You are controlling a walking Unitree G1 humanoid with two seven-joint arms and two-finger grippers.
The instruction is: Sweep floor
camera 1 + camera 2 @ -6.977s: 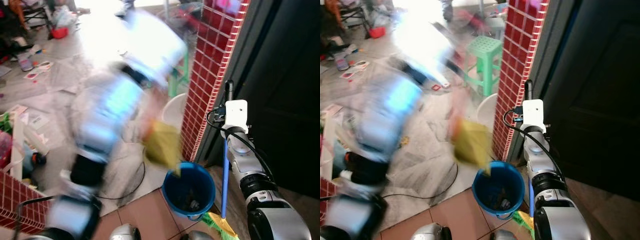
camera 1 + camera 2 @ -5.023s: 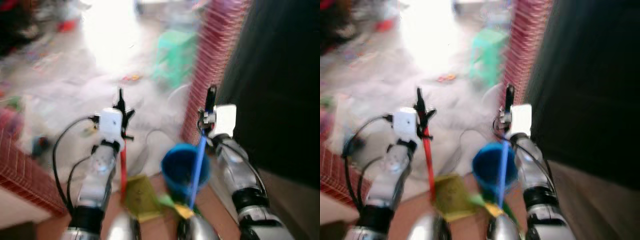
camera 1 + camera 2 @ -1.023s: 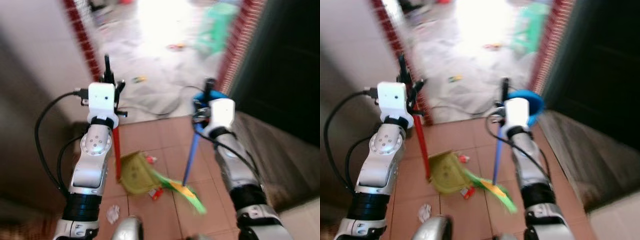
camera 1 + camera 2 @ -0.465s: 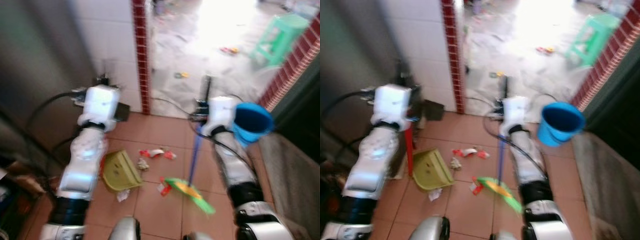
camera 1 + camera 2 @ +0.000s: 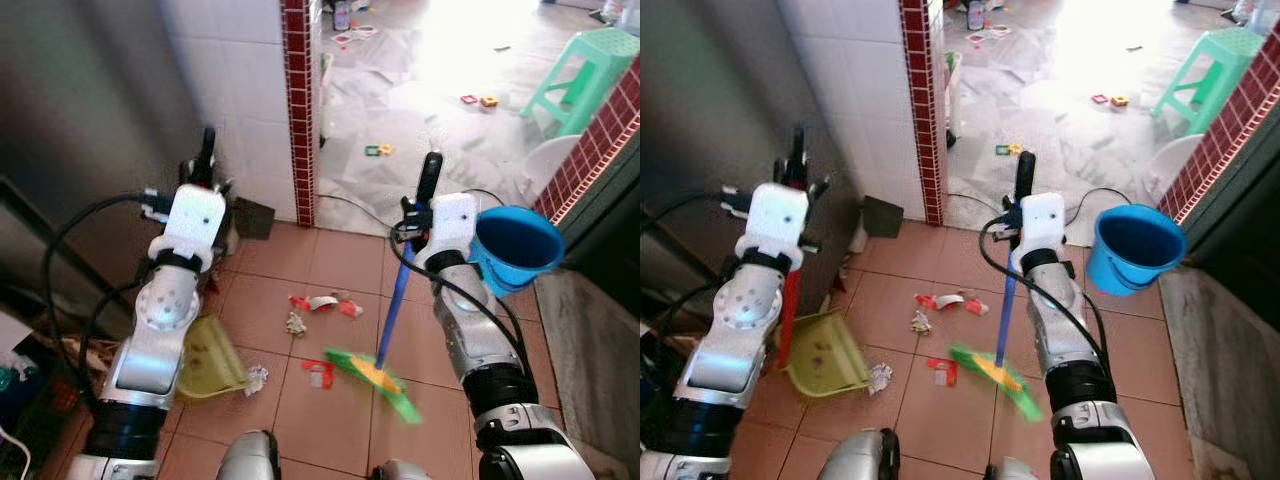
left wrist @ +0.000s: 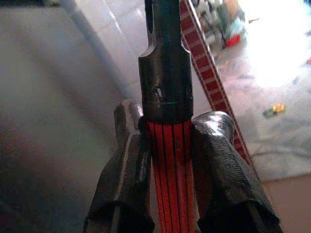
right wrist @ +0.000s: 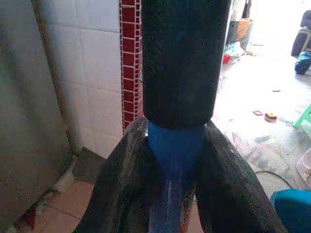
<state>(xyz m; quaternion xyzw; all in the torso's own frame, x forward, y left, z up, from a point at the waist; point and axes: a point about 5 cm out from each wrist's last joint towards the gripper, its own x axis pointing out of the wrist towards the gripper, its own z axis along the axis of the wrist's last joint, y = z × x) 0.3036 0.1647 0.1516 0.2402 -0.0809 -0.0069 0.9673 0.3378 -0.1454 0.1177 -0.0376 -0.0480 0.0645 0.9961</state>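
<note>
My left gripper [image 5: 206, 168] is shut on the red handle [image 6: 167, 145] of a yellow-green dustpan [image 5: 208, 360], which rests on the terracotta tiles near the grey wall. On the other side, my right gripper [image 5: 428, 188] is shut on the blue handle [image 5: 393, 300] of a broom; both fingers [image 7: 121, 174] clamp it just below its black cap. The broom's green and yellow bristles [image 5: 375, 378] touch the floor right of the dustpan. Red and white litter scraps [image 5: 320, 303] lie between them, one red scrap [image 5: 318, 373] sits beside the bristles, and a crumpled white scrap [image 5: 257, 378] lies at the dustpan's edge.
A blue bucket [image 5: 515, 268] stands close to my right arm. A red-tiled pillar [image 5: 298, 110] and white tiled wall rise behind the litter, with a dark flat object [image 5: 255, 217] leaning at the wall's foot. Beyond are a black cable [image 5: 350, 205], a green stool [image 5: 585, 70] and scattered toys.
The view has turned from the bucket by the doorway to this tiled corner and has steadied. Both grippers kept their handles. The dustpan has come down from mid-air near the bucket to the floor beside the litter.
</note>
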